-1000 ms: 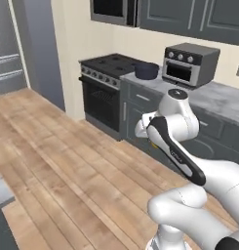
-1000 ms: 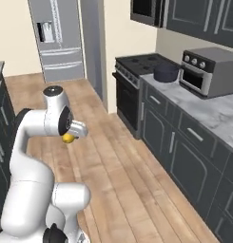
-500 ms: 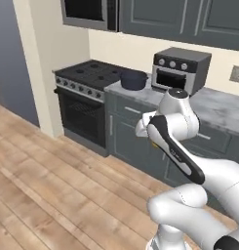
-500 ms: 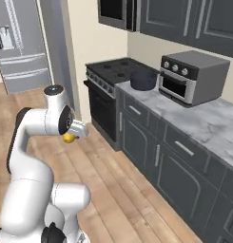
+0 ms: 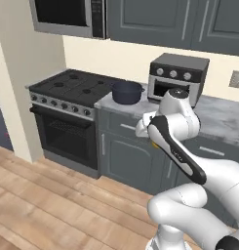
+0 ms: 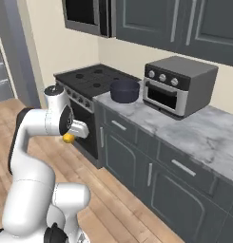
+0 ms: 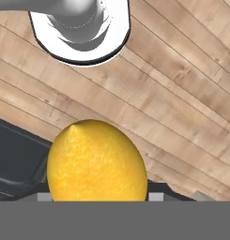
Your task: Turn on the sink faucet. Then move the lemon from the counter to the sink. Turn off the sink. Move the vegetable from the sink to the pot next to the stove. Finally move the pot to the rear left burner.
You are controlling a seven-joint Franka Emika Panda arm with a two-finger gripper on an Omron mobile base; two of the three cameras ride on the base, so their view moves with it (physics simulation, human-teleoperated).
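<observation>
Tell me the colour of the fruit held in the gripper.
Yellow-orange. The lemon shows it best in the hand view, with a finely dimpled skin.

1. The lemon (image 7: 96,161), yellow-orange and oval, is clamped in the fingers above the wooden floor.
2. The pot (image 5: 127,92), squat and dark, sits on the marble bench (image 6: 194,133) just beside the stove (image 5: 72,88).

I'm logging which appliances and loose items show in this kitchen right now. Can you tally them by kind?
Stove: 1
Microwave: 1
Toaster oven: 1
Pot: 1
Lemon, held in the gripper: 1
Total: 5
</observation>
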